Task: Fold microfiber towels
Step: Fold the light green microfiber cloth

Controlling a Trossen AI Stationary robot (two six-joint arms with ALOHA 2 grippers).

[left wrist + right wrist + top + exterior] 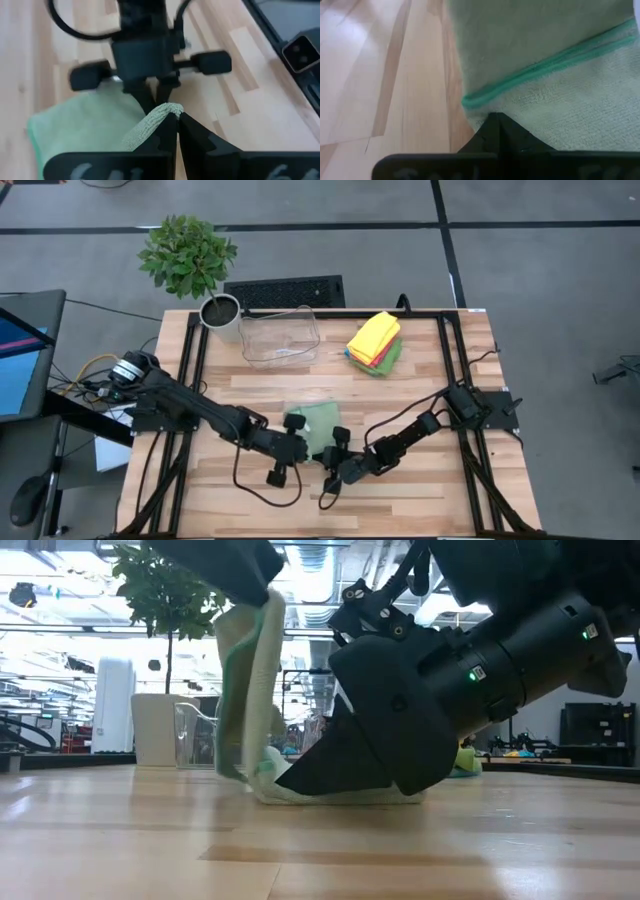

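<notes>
A pale sage green microfiber towel (pixel 322 420) lies in the middle of the table, near its front. My left gripper (pixel 297 425) is shut on it and holds one part up, so the cloth (pixel 250 670) hangs from it down to the table. My right gripper (pixel 336 452) is shut low at the towel's near part (pixel 330 795), which lies flat on the wood. More folded towels (pixel 375 340), yellow on top with pink and green below, are stacked at the far right. My left gripper pinches a bunched edge of the towel (pixel 167 109) between its two fingertips, slanting down from the table's left. That part is lifted and the cloth hangs slack below it, with its lower end on the table. My right gripper's shut fingertips (pixel 496 125) meet the towel at a corner (pixel 476 114) beside its darker green hem, slanting down from the table's right. That part lies flat on the table. The fingers hide whether cloth sits between them.
A clear plastic bin (pixel 280 335) stands at the far middle of the table, with a potted plant (pixel 220 310) to its left. Black rails (pixel 195 350) run along the table's left and right sides. Bare wood lies at the near left and near right.
</notes>
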